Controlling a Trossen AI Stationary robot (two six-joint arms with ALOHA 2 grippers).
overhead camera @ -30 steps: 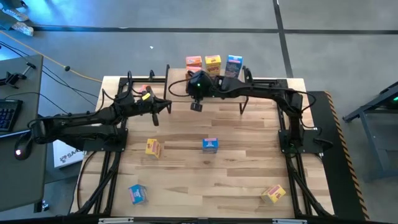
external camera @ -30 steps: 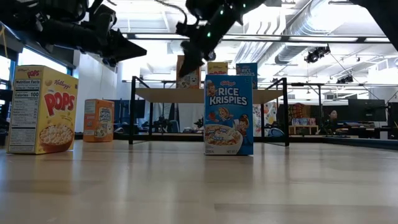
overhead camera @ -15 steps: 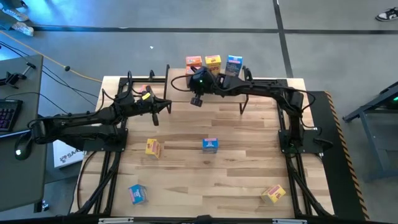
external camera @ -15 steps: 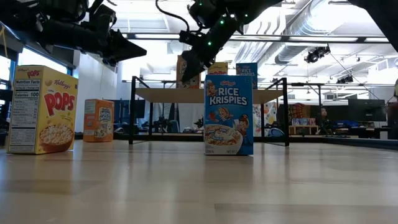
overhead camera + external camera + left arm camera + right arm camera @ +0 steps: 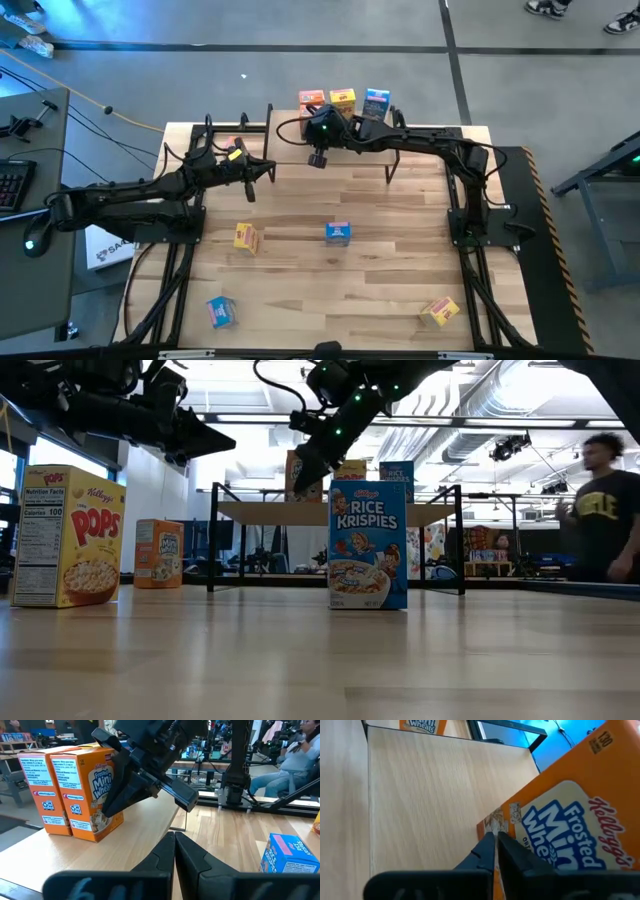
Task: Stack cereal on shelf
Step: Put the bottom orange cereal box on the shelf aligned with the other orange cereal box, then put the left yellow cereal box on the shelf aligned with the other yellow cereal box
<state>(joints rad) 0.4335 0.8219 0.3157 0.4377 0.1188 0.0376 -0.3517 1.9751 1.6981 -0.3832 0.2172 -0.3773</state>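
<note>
- my right gripper (image 5: 318, 160), jaws clenched on nothing, sits against the orange box (image 5: 570, 820) on the shelf (image 5: 340, 512).
- my left gripper (image 5: 174, 842) is clenched, waiting nearby.

Robotics lab — exposed ducts (image 5: 480, 405); other arm rigs (image 5: 235, 765).

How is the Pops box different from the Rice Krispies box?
The Pops box is yellow; the Rice Krispies box is blue. In the low view, Pops is turned so its side panel shows too, while Rice Krispies faces straight on. Both stand upright on the table, not on the shelf.
</note>
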